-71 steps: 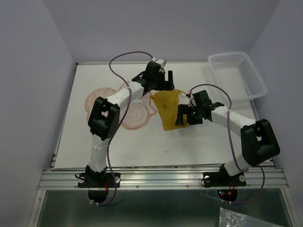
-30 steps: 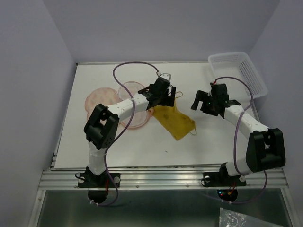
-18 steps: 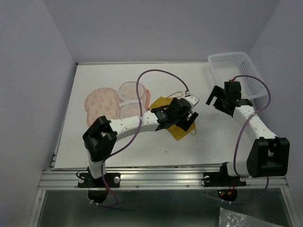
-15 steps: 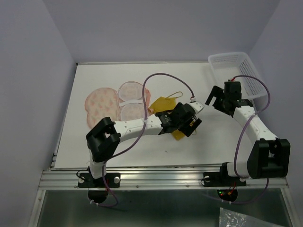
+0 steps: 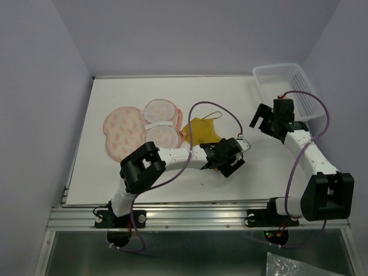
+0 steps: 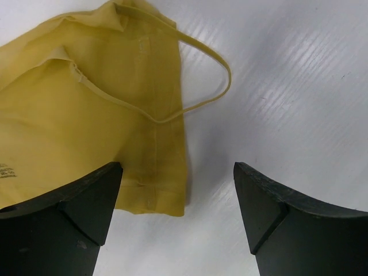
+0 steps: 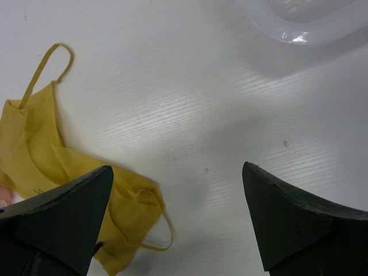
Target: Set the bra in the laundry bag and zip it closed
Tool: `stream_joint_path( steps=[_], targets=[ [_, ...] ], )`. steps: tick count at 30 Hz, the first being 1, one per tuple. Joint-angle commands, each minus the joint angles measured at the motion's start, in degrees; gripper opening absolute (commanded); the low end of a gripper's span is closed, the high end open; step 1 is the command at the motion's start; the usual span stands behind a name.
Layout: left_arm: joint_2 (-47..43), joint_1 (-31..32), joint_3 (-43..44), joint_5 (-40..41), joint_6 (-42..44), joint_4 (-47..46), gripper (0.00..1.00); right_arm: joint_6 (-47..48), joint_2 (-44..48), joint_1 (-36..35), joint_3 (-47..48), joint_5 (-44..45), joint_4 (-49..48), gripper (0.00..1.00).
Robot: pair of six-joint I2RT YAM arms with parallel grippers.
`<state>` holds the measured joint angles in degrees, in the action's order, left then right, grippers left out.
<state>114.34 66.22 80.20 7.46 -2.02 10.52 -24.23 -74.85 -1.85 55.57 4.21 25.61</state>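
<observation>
The mustard-yellow bra (image 5: 202, 129) lies crumpled on the white table, just right of the laundry bag (image 5: 123, 129). The bag lies open, its pale inner half (image 5: 161, 137) facing up. My left gripper (image 5: 225, 160) is open and empty, low over the bra's near right end. In the left wrist view the bra (image 6: 86, 115) fills the upper left, its lower corner close to the left finger (image 6: 69, 218), with a strap loop (image 6: 215, 75) beside it. My right gripper (image 5: 262, 119) is open and empty, right of the bra. The right wrist view shows the bra (image 7: 40, 155) at its left.
A white plastic lattice basket (image 5: 290, 89) stands at the back right, close behind my right gripper; its rim shows in the right wrist view (image 7: 305, 29). The purple cable (image 5: 198, 106) of the left arm arcs over the bra. The table's walls enclose left, back and right.
The bra already lay between both open grippers and still lies on the table. The left gripper swung right and nearer, over the bra's end. The right gripper drew back toward the basket.
</observation>
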Motion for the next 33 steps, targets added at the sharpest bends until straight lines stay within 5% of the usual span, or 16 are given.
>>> stream_joint_path(
  steps=[1, 9, 14, 15, 16, 25, 33],
  targets=[
    [1.0, 0.6, -0.8, -1.1, 1.1, -0.4, 0.88, 0.5, 1.8, 0.1, 0.9, 0.1, -0.1, 1.00],
    [3.7, 0.7, -2.1, 0.8, 0.1, 0.1, 0.75, 0.7, 1.7, 0.1, 0.9, -0.4, -0.1, 1.00],
    [5.3, 0.7, -1.2, 2.9, -0.3, 1.2, 0.33, 0.7, 2.2, 0.1, 0.9, -0.7, -0.1, 1.00],
    [5.6, 0.7, -0.8, 3.9, -0.6, 1.8, 0.04, 0.8, 2.4, 0.1, 0.9, -0.7, -0.1, 1.00],
    [5.8, 0.7, -0.2, 6.2, -1.1, 2.5, 0.00, 0.8, 2.5, 0.1, 0.9, -0.8, -0.1, 1.00],
    [-4.4, 0.7, 1.2, 9.4, 1.7, 1.3, 0.00, 1.7, 5.9, 0.1, 0.2, -0.9, -1.1, 1.00],
    [-17.7, 0.6, -3.1, 9.5, 13.3, -3.4, 0.00, 1.5, 9.1, 0.1, -1.2, -1.0, -2.5, 1.00]
  ],
)
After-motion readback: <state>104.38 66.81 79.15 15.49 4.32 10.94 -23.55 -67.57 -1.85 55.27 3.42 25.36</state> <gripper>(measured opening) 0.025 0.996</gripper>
